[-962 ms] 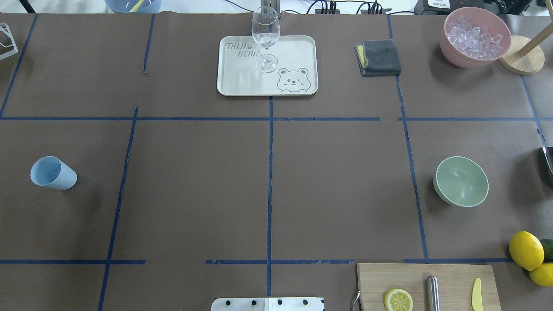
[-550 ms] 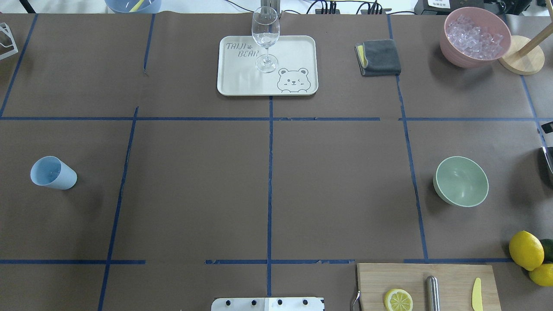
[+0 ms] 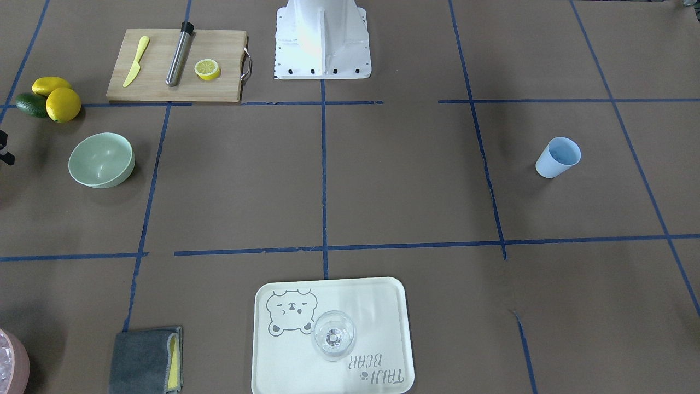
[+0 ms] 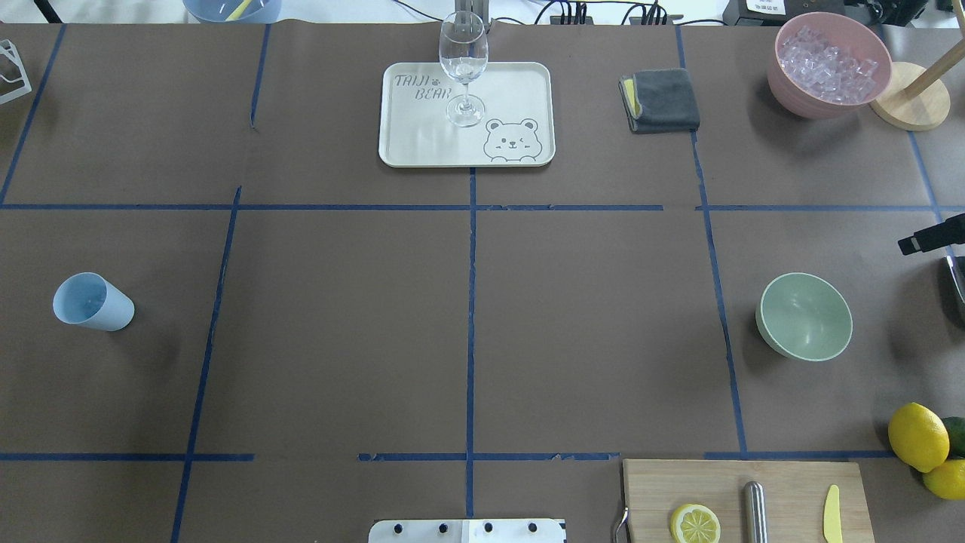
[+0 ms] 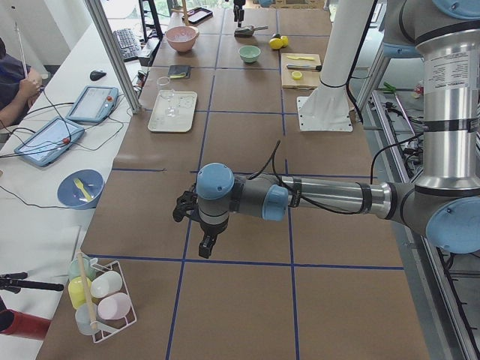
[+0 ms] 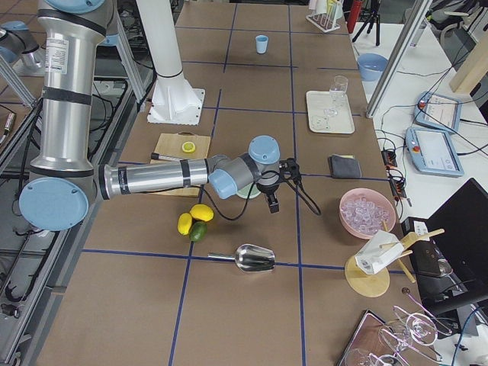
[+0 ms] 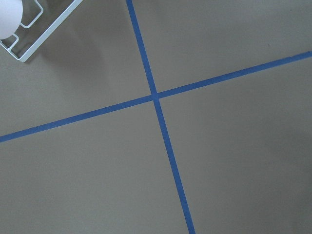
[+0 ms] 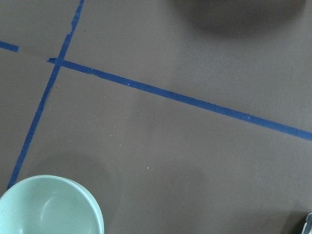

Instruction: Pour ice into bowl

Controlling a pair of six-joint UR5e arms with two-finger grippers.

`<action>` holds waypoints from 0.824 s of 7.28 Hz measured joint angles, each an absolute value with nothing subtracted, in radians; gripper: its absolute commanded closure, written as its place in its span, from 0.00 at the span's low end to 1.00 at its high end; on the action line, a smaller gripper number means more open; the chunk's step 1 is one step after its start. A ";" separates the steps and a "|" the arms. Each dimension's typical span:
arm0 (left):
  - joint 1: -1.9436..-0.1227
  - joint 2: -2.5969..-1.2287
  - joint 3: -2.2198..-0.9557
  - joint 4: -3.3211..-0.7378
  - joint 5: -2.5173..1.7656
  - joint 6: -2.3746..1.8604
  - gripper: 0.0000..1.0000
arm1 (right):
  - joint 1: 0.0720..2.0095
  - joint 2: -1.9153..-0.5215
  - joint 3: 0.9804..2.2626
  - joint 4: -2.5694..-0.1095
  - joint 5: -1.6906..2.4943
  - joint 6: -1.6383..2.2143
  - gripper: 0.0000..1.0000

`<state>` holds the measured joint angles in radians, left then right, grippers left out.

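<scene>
Right gripper (image 6: 273,197): one black finger (image 4: 929,240) has come farther in from the overhead view's right edge.
You find the left gripper (image 5: 204,244) over the table (image 4: 339,324). The bowl (image 4: 804,317) is near the finger, on its robot side, with free paper around. The ice (image 4: 828,64) lies in the pink bowl (image 4: 780,87), well beyond. Whether either gripper is open or closed, I cannot tell.

Brushed-silver tubes and pale-blue joint caps on the left arm (image 5: 330,196) and the right arm (image 6: 152,178); black cable looped beside each forearm; matte-black left hand (image 5: 204,244) and right hand (image 6: 273,202), shape hard to make out; glossy white base (image 3: 322,38), column rising from a flat foot plate dotted with dark screws
</scene>
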<state>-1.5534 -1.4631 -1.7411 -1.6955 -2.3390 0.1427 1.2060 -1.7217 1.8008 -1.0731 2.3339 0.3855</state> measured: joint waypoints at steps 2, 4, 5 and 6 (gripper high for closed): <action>-1.554 -1.462 -1.735 -1.727 -2.338 0.143 0.00 | 1.131 -1.806 1.800 -0.880 2.328 0.587 0.14; -1.554 -1.461 -1.732 -1.734 -2.338 0.143 0.00 | 1.058 -1.845 1.800 -0.787 2.316 0.725 0.19; -1.554 -1.460 -1.731 -1.735 -2.338 0.143 0.00 | 1.011 -1.840 1.802 -0.765 2.286 0.789 0.19; -1.554 -1.459 -1.729 -1.735 -2.338 0.143 0.00 | 0.949 -1.827 1.802 -0.748 2.227 0.857 0.34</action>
